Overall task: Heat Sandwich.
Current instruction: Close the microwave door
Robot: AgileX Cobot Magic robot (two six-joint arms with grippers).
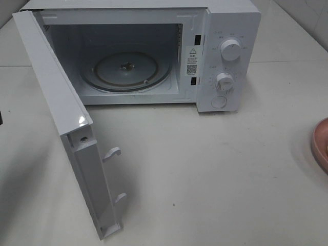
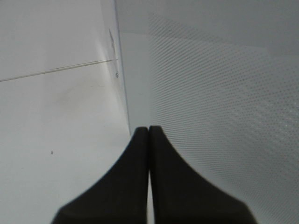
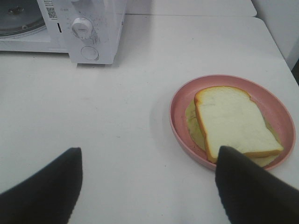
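The left gripper (image 2: 149, 133) has its fingers (image 2: 126, 182) pressed together with nothing between them, their tips close against the outer face of the microwave door (image 2: 224, 107), which stands swung wide open. Beyond that door the microwave (image 1: 228, 31) shows an empty cavity with the glass turntable (image 1: 125, 69) bare and ready.

The right gripper (image 3: 148, 175) hangs over the bench (image 3: 107, 116) with its fingers (image 3: 44, 186) spread wide and empty. The sandwich (image 3: 231, 119) lies on the pink plate (image 3: 180, 100), just ahead of the right-hand finger, not yet between the fingers.

The step in hand looks like closing the microwave door. To do it well, the closed left fingers should push the door's outer face round until it shuts.
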